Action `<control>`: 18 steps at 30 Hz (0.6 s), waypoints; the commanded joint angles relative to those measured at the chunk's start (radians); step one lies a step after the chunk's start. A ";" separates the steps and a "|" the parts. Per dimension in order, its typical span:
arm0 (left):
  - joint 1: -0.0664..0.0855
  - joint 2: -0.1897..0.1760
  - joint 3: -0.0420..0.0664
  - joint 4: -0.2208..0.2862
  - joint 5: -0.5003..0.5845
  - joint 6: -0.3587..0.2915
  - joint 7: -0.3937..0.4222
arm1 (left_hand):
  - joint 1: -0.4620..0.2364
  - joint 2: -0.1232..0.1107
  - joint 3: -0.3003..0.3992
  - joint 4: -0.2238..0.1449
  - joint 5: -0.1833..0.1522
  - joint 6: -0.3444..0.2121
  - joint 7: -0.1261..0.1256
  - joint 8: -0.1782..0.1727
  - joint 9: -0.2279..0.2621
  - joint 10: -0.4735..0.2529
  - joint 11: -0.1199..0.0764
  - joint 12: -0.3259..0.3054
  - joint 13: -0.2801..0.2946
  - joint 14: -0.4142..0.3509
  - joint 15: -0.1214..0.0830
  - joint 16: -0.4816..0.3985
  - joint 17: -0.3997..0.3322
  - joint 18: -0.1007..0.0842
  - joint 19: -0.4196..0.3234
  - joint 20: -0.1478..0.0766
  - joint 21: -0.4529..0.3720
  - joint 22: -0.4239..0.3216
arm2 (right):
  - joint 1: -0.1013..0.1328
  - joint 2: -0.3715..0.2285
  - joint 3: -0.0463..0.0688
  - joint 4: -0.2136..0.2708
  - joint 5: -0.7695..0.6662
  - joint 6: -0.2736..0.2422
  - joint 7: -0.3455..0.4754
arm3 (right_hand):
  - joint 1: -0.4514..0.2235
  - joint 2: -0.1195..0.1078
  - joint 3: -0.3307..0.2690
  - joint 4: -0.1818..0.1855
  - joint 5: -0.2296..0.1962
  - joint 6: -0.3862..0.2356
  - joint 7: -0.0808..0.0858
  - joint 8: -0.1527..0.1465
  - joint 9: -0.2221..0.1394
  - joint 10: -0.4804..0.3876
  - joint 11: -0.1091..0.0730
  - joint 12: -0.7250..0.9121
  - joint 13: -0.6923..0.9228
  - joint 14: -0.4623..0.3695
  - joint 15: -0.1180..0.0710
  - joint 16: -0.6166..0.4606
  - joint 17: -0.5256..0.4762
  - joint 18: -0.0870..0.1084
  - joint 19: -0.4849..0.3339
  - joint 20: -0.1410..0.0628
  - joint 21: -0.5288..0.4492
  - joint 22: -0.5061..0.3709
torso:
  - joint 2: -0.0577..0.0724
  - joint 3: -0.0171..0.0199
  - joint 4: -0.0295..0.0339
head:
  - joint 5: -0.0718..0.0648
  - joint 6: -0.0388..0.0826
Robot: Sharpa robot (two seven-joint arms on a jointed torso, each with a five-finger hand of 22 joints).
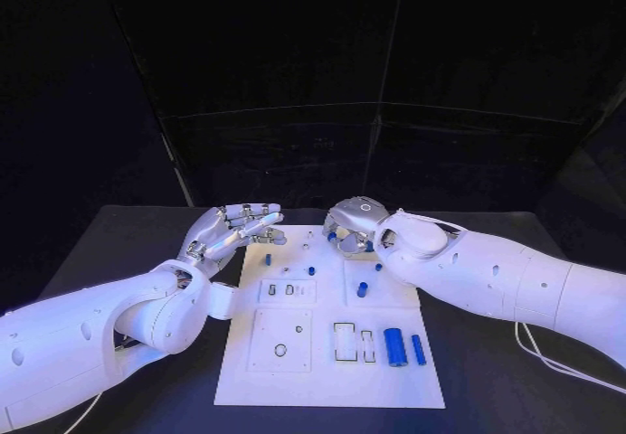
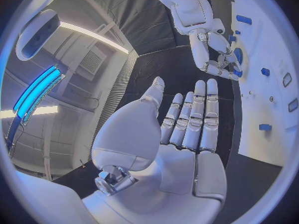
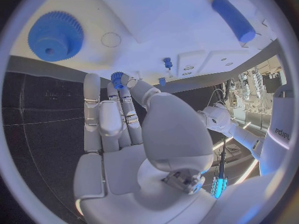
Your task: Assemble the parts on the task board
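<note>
1. At the near end of the flat white task board (image 1: 294, 380), at about 5 o'clock from its middle, two loose blue cylinders are seen: a thick one (image 1: 395, 347) and, just beside it, a thin one (image 1: 419, 349). They lie flat next to open rectangular slots, so they are judged as not yet assembled.
2. Near the middle of the board, a short blue peg (image 1: 363, 289) is placed; further away, small blue pieces (image 1: 268, 259) are seen toward 11 o'clock.
3. The silver left hand (image 1: 235, 228) is held over the far left edge of the board, at 10 o'clock. Its fingers (image 2: 194, 119) are stretched out, side by side, and nothing is gripped.
4. The silver right hand (image 1: 352, 223) is lowered over the far end, at 12 o'clock. A small blue toothed gear (image 3: 117, 79) is pinched at its fingertips.
5. In the right wrist view a large blue gear wheel (image 3: 55, 36) lies on the board.
6. The task is judged to be at an early or middle stage; several parts remain to be fitted.
</note>
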 commanded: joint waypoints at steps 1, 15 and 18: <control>0.002 0.002 0.000 -0.001 -0.009 0.019 0.005 | 0.000 0.005 -0.001 -0.005 0.003 -0.003 0.036 -0.005 -0.001 -0.003 0.004 -0.006 -0.001 0.002 -0.001 0.006 0.001 0.011 0.004 0.000 0.003 0.001 | 0.002 0.013 0.001 -0.013 -0.001 -0.064 -0.003 | 0.008 -0.002 0.005 -0.001 -0.005 -0.001 0.007 -0.003 -0.002 0.009 0.001 0.004 0.002 0.022 0.004 0.005 0.002 0.014 -0.010 0.000 0.005 0.002 | 0.001 -0.0001 0.0012 | 0.004 0.000; 0.011 0.007 0.000 0.000 -0.009 0.020 0.005 | 0.000 0.004 -0.001 -0.006 0.003 -0.004 0.036 -0.007 -0.001 -0.005 0.005 -0.008 -0.001 0.002 0.000 0.006 0.001 0.011 0.005 -0.001 0.004 0.002 | 0.005 0.090 0.001 -0.097 0.019 -0.046 0.012 | 0.006 -0.008 0.007 0.000 -0.009 -0.004 0.008 -0.005 -0.002 0.007 0.001 0.002 0.002 0.022 0.005 0.011 0.007 0.014 -0.014 0.001 0.010 0.005 | 0.009 -0.0020 0.0004 | 0.004 0.002; 0.013 0.008 0.000 0.001 -0.009 0.020 0.005 | 0.000 0.004 -0.001 -0.006 0.003 -0.004 0.036 -0.007 -0.001 -0.005 0.005 -0.008 -0.001 0.002 0.000 0.006 0.001 0.011 0.005 -0.001 0.004 0.002 | 0.005 0.101 0.001 -0.110 0.020 -0.043 0.013 | 0.006 -0.008 0.007 0.000 -0.009 -0.004 0.008 -0.005 -0.002 0.007 0.001 0.002 0.002 0.022 0.005 0.011 0.007 0.014 -0.014 0.001 0.010 0.005 | 0.010 -0.0023 0.0008 | 0.005 0.002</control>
